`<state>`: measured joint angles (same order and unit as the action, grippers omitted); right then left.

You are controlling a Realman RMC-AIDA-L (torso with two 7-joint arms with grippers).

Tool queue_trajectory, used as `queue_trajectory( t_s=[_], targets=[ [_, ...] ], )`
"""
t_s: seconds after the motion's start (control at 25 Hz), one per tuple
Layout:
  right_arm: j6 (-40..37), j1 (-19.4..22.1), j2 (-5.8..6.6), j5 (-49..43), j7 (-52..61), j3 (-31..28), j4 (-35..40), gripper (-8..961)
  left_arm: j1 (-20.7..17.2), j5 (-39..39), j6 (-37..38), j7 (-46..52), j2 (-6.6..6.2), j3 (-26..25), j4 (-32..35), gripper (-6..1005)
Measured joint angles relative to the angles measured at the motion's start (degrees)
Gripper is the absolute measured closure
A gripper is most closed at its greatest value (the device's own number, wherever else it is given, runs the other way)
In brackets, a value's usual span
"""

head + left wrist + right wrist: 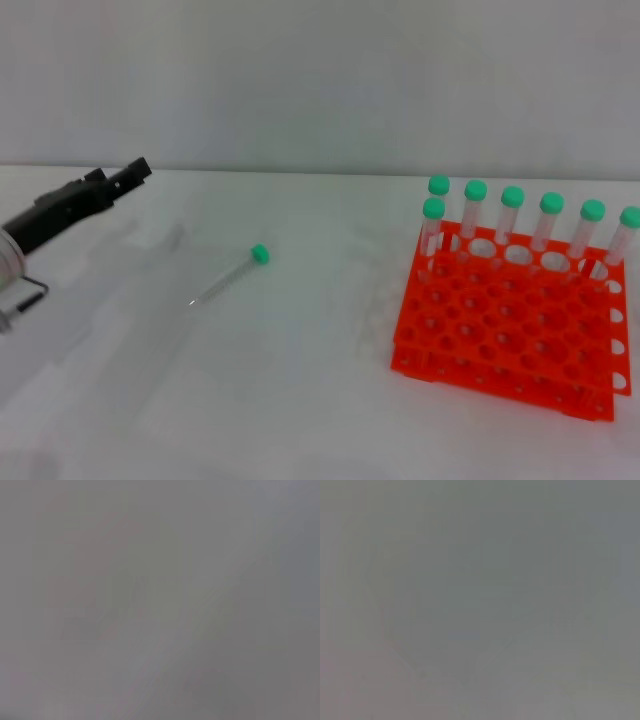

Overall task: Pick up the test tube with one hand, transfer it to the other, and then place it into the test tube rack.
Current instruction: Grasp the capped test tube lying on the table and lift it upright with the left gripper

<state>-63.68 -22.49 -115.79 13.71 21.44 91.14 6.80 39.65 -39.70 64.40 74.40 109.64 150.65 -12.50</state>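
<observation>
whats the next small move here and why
Probably bring the left gripper across and down toward the test tube. The tube lies flat on the table, untouched, between the gripper and the test tube rack; the right arm is out of view.

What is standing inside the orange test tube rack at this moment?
Seven green-capped tubes stand in the far holes of the test tube rack. Their lower ends are hidden by its tiers. The other holes look empty.

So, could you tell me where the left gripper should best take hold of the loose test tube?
Probably mid-barrel, from above. The test tube lies flat on the table, green cap pointing away; fingers should close across its slim axis. The left gripper is off to its left.
</observation>
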Motion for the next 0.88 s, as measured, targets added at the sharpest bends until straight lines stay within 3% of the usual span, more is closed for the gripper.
queue_trajectory(
  t_s=[0.12, 0.2, 0.48, 0.72, 0.88],
  targets=[
    [0.1, 0.0, 0.06, 0.0, -0.2, 0.0, 0.0, 113, 2.8, 1.9, 1.1, 12.9, -1.22, 10.3, -6.9, 152],
    [0.1, -0.2, 0.1, 0.0, -0.3, 0.0, 0.0, 113, 4.8, 6.2, 3.0, 18.2, -1.4, 12.5, -11.8, 153],
    [0.3, -0.6, 0.13, -0.1, -0.5, 0.0, 0.0, 113, 12.5, 25.3, 8.6, 32.3, -4.32, 12.4, -22.8, 153],
    [0.3, -1.4, 0.13, -0.1, -0.5, 0.0, 0.1, 113, 18.9, 41.2, 10.8, 40.3, -7.47, 12.4, -24.8, 153],
    [0.3, -1.8, 0.13, -0.1, -0.5, 0.1, 0.1, 113, 22.7, 49.7, 11.1, 43.2, -7.67, 12.4, -25.0, 154]
  ],
)
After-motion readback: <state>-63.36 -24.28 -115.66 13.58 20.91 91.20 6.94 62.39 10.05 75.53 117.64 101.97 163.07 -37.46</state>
